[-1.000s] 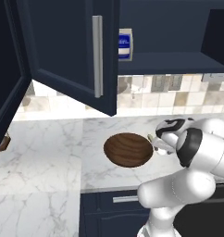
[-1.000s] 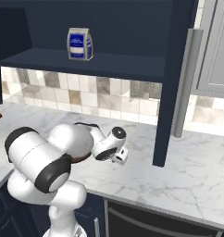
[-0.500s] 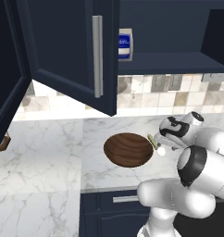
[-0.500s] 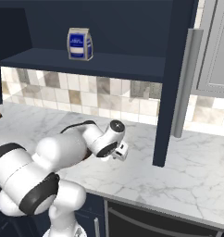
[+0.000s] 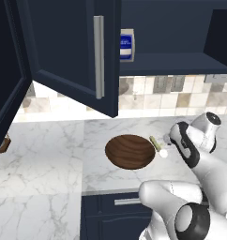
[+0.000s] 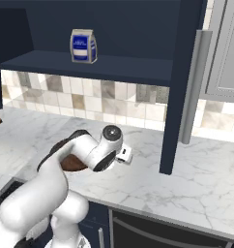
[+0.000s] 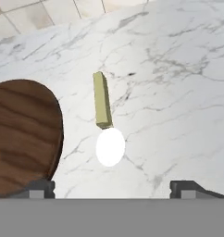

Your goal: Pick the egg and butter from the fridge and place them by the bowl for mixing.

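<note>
Egg (image 7: 110, 146) was prob. light, smooth, fragile and apt to roll on the marble; best taken across its middle w/ gentle squeeze. Butter (image 7: 102, 99) looked light, soft-ish, maybe slippery; best gripped across the narrow sides near mid-length, not end to end.

Looks: egg a small plain white ball. Butter a short thin pale yellow-green stick, square-edged. Bowl (image 5: 130, 151) wide, shallow, dark brown wood w/ visible grain.

Where: both lay on the white marble tabletop (image 5: 49, 154) just right of the bowl, neither touching its rim. Egg sat at the butter's near end, touching or nearly so; hard to tell.

Claw (image 7: 111, 187) hung above them w/ jaws spread wide, tips at either side of the hand view, nothing between them. Placing by the bowl looked done.
</note>
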Robot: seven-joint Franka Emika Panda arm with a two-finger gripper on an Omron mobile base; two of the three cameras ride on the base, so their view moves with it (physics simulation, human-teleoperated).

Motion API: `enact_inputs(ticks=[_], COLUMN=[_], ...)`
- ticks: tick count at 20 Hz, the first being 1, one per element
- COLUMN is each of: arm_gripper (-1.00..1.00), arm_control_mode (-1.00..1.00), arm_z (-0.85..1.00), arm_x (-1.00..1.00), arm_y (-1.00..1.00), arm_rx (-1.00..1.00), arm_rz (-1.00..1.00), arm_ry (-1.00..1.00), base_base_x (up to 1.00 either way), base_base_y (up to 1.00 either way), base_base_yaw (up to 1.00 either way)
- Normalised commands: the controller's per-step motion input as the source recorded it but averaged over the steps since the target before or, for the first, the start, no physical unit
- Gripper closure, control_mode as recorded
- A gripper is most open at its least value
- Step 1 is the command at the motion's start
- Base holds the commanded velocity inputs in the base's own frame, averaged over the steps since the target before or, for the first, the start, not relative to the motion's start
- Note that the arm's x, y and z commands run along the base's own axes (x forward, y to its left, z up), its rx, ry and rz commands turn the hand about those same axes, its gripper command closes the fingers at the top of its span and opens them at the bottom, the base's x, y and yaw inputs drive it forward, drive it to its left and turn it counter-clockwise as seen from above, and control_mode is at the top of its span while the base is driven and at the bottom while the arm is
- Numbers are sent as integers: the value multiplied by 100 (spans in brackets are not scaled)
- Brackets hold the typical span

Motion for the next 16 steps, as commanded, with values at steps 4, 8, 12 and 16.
enact_inputs(ticks=[4,8,12,16], arm_gripper=[-100,-100,-100,-100], arm_control_mode=[-100,-100,-100,-100], arm_z=[51,46,44,43], arm_x=[-41,-43,-46,-52], arm_y=[13,18,21,15], arm_rx=[-21,-23,-23,-20], arm_rz=[0,3,4,3], arm_ry=[-17,-6,-4,-6], base_base_x=[0,0,0,0], base_base_y=[0,0,0,0], base_base_yaw=[0,0,0,0])
